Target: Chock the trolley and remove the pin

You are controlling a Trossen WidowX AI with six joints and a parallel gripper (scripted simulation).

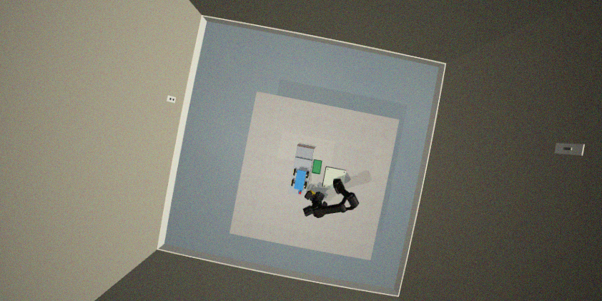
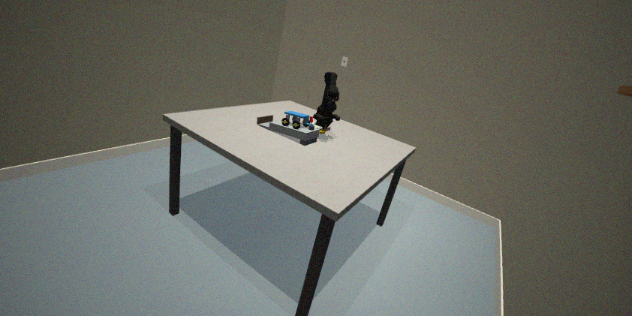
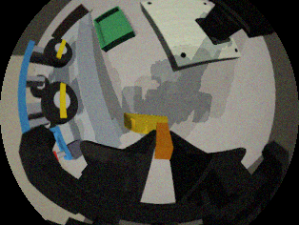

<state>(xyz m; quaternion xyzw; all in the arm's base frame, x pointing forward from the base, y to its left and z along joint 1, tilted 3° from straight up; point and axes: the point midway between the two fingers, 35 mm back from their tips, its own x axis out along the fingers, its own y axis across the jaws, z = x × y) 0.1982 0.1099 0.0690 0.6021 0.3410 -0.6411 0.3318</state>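
The blue trolley [image 1: 300, 179] [image 2: 296, 114] [image 3: 22, 91] stands on the grey ramp [image 1: 304, 152] [image 2: 287, 130] [image 3: 90, 95]. The red-headed stop pin [image 1: 299, 192] [image 2: 311, 118] [image 3: 55, 154] is at its uphill end. My gripper [image 3: 162, 133] is shut on the orange handle of the yellow chock [image 1: 312, 192] [image 2: 322, 130] [image 3: 143, 124]. The chock is low beside the ramp's uphill end; I cannot tell whether it touches the table. Its black base is hidden. The green tray [image 1: 317, 166] [image 3: 114, 29] lies beside the ramp and looks empty.
A pale plate [image 1: 334, 176] [image 3: 167, 24] with dark holes lies on the table [image 1: 269, 214] [image 2: 230, 136], past the tray from the ramp. A brown board [image 1: 306, 145] [image 2: 264, 118] [image 3: 70, 21] stands at the ramp's downhill end. The ramp's raised side lies between chock and trolley wheels.
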